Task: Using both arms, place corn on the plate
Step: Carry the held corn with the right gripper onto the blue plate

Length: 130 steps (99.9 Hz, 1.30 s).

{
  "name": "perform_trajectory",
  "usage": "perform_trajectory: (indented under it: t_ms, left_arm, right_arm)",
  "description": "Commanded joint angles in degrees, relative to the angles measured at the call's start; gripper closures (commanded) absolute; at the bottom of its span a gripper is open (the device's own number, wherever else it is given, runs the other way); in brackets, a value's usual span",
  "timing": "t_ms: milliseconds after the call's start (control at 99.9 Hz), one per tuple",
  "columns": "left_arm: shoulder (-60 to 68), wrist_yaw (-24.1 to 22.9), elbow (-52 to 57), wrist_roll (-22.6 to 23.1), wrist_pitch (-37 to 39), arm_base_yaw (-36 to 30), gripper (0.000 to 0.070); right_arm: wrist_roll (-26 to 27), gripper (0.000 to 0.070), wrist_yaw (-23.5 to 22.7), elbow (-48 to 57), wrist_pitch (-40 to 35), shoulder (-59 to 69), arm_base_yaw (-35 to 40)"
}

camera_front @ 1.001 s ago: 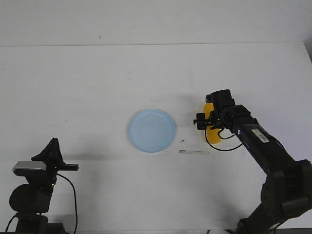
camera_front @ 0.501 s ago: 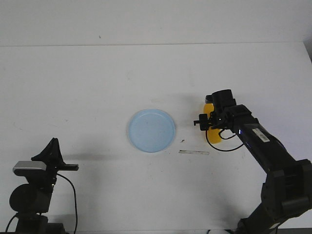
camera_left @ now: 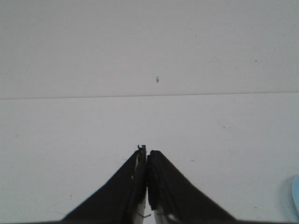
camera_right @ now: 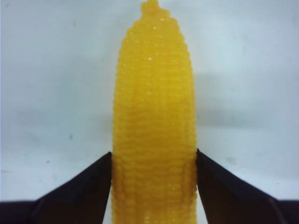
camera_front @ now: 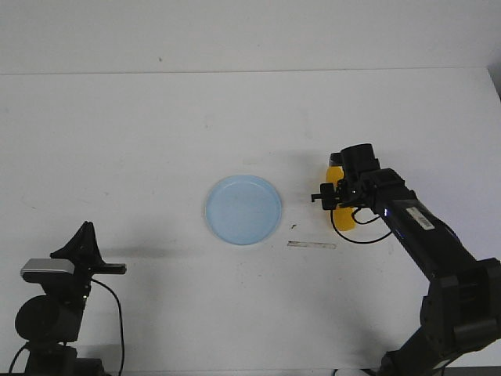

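Observation:
The yellow-orange corn (camera_front: 335,175) is to the right of the pale blue plate (camera_front: 243,209), apart from it. My right gripper (camera_front: 344,186) is shut on the corn. In the right wrist view the black fingers (camera_right: 88,186) press both sides of the cob (camera_right: 154,116), and its tapered tip points away from the gripper (camera_right: 154,161). I cannot tell whether the corn still touches the table. My left gripper (camera_front: 82,239) is at the near left, far from the plate. It is shut and empty in the left wrist view (camera_left: 146,151).
A thin grey strip (camera_front: 311,245) lies on the white table just in front of the corn, between it and the plate. A sliver of the plate's rim (camera_left: 296,193) shows in the left wrist view. The table's far edge (camera_front: 250,72) runs across the back.
My right gripper has closed on the corn, and as much of the cob shows beside it as before. The left arm and the plate have not moved.

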Motion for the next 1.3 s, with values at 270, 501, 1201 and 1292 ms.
perform_trajectory:
  t_ms: [270, 501, 1201, 1292]
  left_arm:
    - [-0.02, -0.17, 0.57, -0.02, 0.79, 0.04, 0.0698]
    - [-0.02, -0.2, 0.57, -0.02, 0.79, 0.04, 0.0698]
    - [-0.02, -0.17, 0.59, -0.02, 0.79, 0.04, 0.0698]
    - [-0.02, -0.2, 0.57, -0.02, 0.79, 0.04, 0.0698]
  right_arm:
    - [1.86, 0.0378, -22.18, 1.97, 7.13, -4.76, 4.42]
    - [4.85, 0.0378, -25.59, 1.97, 13.79, -3.45, 11.76]
    - [16.02, 0.0377, -23.39, 3.23, 20.26, 9.64, 20.79]
    - [16.09, 0.0377, -22.53, 3.23, 20.11, 10.34, 20.76]
